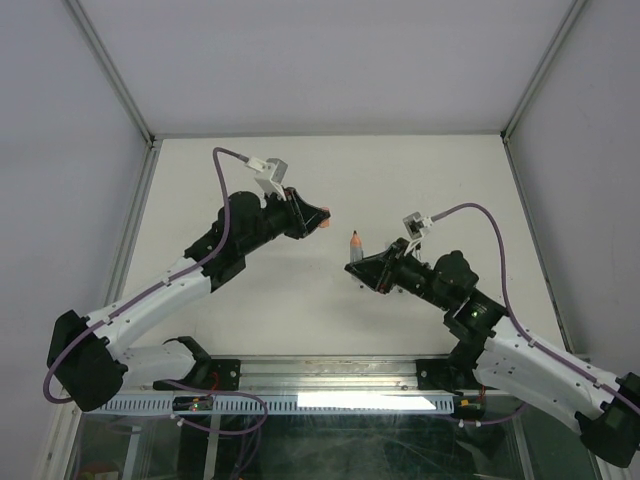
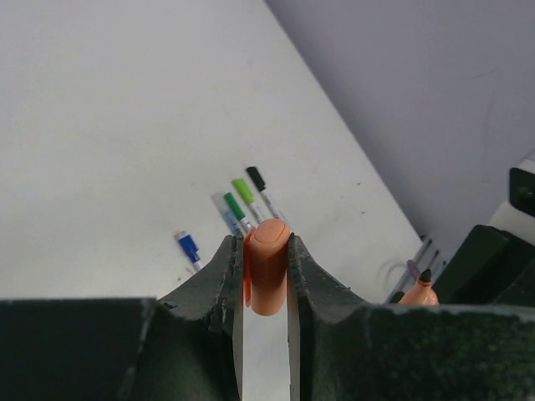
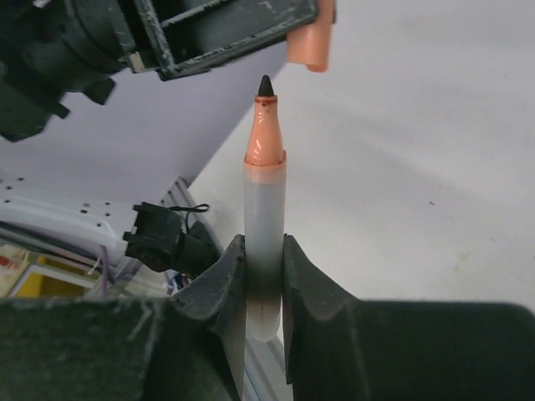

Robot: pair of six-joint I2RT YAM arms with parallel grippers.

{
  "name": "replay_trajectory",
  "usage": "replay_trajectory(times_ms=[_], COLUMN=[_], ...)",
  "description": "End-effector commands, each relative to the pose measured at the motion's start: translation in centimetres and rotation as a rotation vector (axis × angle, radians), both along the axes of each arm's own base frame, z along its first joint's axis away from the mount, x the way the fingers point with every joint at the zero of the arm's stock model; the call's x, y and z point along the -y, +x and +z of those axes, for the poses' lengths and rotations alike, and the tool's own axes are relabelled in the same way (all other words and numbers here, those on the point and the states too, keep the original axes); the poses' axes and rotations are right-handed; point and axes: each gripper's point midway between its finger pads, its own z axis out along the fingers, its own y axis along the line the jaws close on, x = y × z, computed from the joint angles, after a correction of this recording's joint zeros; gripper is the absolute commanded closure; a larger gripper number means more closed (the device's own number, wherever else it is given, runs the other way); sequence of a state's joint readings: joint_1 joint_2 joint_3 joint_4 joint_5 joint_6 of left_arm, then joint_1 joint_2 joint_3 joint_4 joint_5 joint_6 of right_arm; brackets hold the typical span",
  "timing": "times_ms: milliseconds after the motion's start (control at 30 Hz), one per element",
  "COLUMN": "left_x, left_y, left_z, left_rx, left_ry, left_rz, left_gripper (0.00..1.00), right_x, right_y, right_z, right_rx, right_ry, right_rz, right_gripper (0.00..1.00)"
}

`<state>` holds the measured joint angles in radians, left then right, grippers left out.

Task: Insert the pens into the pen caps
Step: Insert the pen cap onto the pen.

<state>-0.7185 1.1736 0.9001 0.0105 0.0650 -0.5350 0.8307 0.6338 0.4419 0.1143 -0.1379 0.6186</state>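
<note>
My left gripper (image 1: 320, 218) is shut on an orange pen cap (image 1: 327, 222), held above the table. The left wrist view shows the cap (image 2: 267, 266) pinched between the fingers, closed end outward. My right gripper (image 1: 358, 265) is shut on a pen (image 1: 354, 243) with a pale grey barrel and an orange end, black tip up. In the right wrist view the pen (image 3: 264, 209) points at the cap (image 3: 309, 38), a short gap below and left of it. Several more pens lie on the table: blue (image 2: 189, 248), dark green (image 2: 234, 210), light green (image 2: 244, 190), black (image 2: 258, 181).
The white table (image 1: 420, 180) is boxed in by grey walls with metal frame posts (image 1: 110, 70). A metal rail (image 1: 330, 375) with the arm bases runs along the near edge. The loose pens show only in part in the top view.
</note>
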Motion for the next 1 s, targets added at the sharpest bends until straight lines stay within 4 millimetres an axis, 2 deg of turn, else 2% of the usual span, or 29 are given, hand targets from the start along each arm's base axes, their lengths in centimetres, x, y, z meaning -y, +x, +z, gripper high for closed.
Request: replay_trajectory(times_ms=[0,200,300,567,967], left_x=[1.4,2.0,2.0,1.9,1.9], left_y=[-2.2,-4.1,-4.6,-5.5,-6.1], left_z=[6.6,9.2,10.0,10.7,11.3], left_rx=[0.124,0.153,0.155,0.146,0.155], left_ry=[-0.27,-0.39,-0.428,-0.486,-0.515], left_rz=[-0.126,-0.223,-0.246,-0.273,-0.308], left_gripper=[1.0,1.0,1.0,1.0,1.0], right_x=[-2.2,-3.5,-4.0,-3.8,-3.6], right_y=[-1.9,-2.9,-3.3,-2.9,-2.4], right_z=[7.0,8.9,9.2,8.1,7.8], right_rx=[0.163,0.216,0.227,0.197,0.174], right_ry=[0.209,0.235,0.239,0.223,0.212], right_rz=[0.171,0.28,0.32,0.294,0.257], right_gripper=[1.0,1.0,1.0,1.0,1.0])
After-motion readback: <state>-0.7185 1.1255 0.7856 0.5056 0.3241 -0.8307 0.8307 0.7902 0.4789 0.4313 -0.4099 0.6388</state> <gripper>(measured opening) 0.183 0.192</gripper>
